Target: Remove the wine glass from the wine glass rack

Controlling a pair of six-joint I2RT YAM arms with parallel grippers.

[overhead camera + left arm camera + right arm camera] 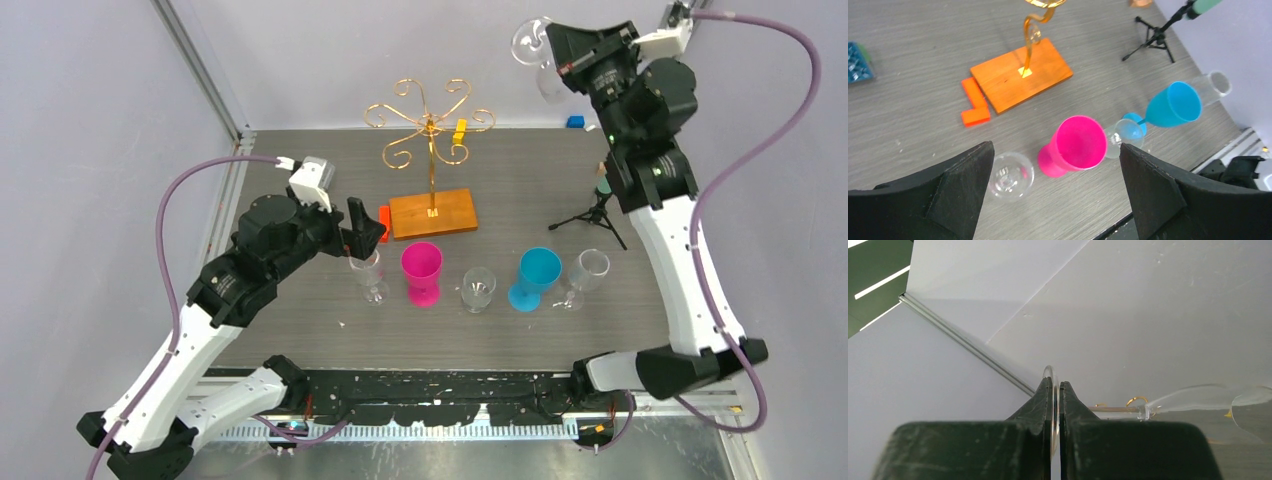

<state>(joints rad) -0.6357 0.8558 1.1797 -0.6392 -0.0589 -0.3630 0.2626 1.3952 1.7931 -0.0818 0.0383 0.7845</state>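
The wine glass rack [430, 125] is a gold wire stand with curled arms on an orange-brown wooden base [1020, 75], at the back middle of the table. No glass hangs on its arms. High at the back right, away from the rack, my right gripper [562, 58] is shut on the flat foot of a clear wine glass [530, 42]. In the right wrist view the foot sits pinched between the fingers [1043, 400], and the stem and bowl [1213, 396] stretch out to the right. My left gripper [1056, 147] hangs open and holds nothing, above the cups left of the base.
A row stands in front of the rack: a clear glass [368, 275], a pink cup [421, 272], a clear glass [478, 288], a blue cup [535, 277], a clear glass [585, 275]. An orange block [384, 222] lies by the base. A small tripod [597, 210] stands right.
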